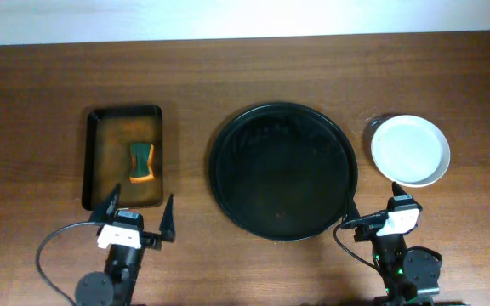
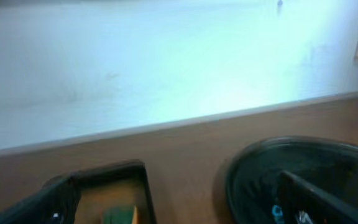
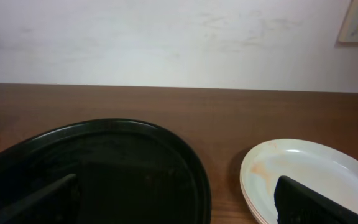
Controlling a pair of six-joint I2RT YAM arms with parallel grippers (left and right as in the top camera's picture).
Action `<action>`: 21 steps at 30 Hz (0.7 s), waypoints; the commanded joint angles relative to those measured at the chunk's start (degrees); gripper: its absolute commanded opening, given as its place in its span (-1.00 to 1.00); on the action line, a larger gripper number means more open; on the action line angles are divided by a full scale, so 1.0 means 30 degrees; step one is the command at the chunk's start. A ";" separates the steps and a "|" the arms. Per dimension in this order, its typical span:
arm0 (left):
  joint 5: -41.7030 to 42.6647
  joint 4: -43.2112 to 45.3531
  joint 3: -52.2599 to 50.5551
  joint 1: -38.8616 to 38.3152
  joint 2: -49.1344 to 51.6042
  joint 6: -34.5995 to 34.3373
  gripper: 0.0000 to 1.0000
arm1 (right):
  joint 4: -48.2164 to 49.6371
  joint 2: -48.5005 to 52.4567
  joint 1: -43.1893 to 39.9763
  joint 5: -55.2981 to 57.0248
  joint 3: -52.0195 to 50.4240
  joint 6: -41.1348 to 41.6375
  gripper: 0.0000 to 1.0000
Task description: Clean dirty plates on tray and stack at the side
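A stack of white plates [image 1: 411, 150] sits on the table to the right of the round black tray [image 1: 283, 170], which holds no plates. In the right wrist view the top plate [image 3: 303, 171] shows a faint orange smear. A green and orange sponge [image 1: 142, 162] lies in a small rectangular dark tray [image 1: 92, 161] at the left. My left gripper [image 1: 139, 217] is open and empty just in front of that small tray. My right gripper [image 1: 373, 212] is open and empty, between the black tray's edge and the plates.
The left wrist view shows the small tray's rim [image 2: 114, 169], the sponge [image 2: 122, 216] and the black tray [image 2: 278, 162] past the open left gripper [image 2: 173, 205]. The right wrist view shows the black tray [image 3: 104, 155] under the open right gripper [image 3: 176, 205]. A white wall stands behind the table.
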 commanded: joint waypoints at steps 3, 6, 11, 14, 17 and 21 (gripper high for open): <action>-0.2696 0.2011 -0.1326 -0.0087 -0.0219 -0.0211 0.98 | -0.0080 -0.0073 0.0160 0.0029 -0.0102 -0.0131 0.97; -0.2776 -0.1537 -0.1326 -0.0087 -0.0219 -0.0211 0.98 | -0.0080 -0.0073 0.0160 0.0029 -0.0102 -0.0131 0.97; -0.2929 -0.1931 -0.1319 -0.0087 -0.0219 -0.0211 0.98 | -0.0080 -0.0073 0.0160 0.0029 -0.0102 -0.0131 0.98; -0.2929 -0.1931 -0.1319 -0.0087 -0.0219 -0.0211 0.98 | -0.0080 -0.0073 0.0160 0.0029 -0.0102 -0.0131 0.97; -0.2929 -0.1931 -0.1319 -0.0087 -0.0219 -0.0211 0.98 | -0.0080 -0.0073 0.0160 0.0029 -0.0102 -0.0131 0.97; -0.2929 -0.1931 -0.1311 -0.0087 -0.0219 -0.0211 0.98 | -0.0080 -0.0073 0.0160 0.0029 -0.0102 -0.0131 0.97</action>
